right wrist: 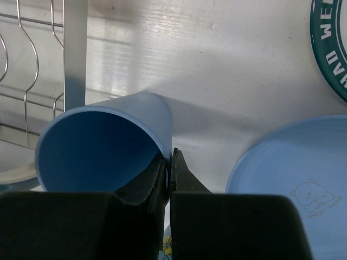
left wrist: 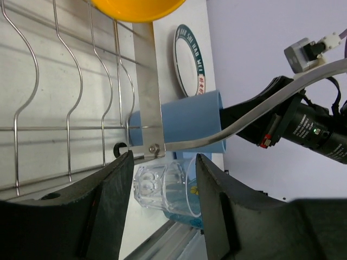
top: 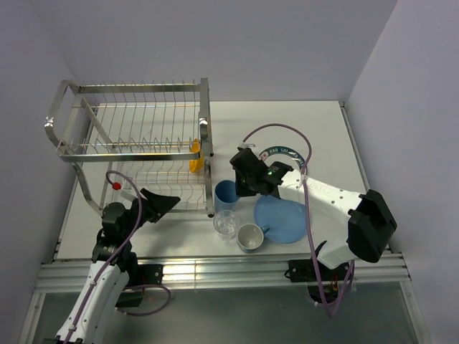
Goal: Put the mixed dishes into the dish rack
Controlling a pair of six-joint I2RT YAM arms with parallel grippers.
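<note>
Right wrist view: the blue tumbler (right wrist: 103, 135) is seen mouth-up, long axis near upright, its wall pinched by the clenched right gripper (right wrist: 169, 162) (one finger inside). It is placed just beside the front right corner of the dish rack (top: 206, 129), with the clear glass (top: 225, 223) close on the side toward the table (top: 323, 129)'s near edge. The left gripper (left wrist: 164, 161) is spread, nothing grasped.

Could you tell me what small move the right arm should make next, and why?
Probably lift the blue tumbler straight up a little. The right gripper is shut on its rim, and the clear glass stands close beside it, so a sideways move toward the dish rack might knock it.
</note>
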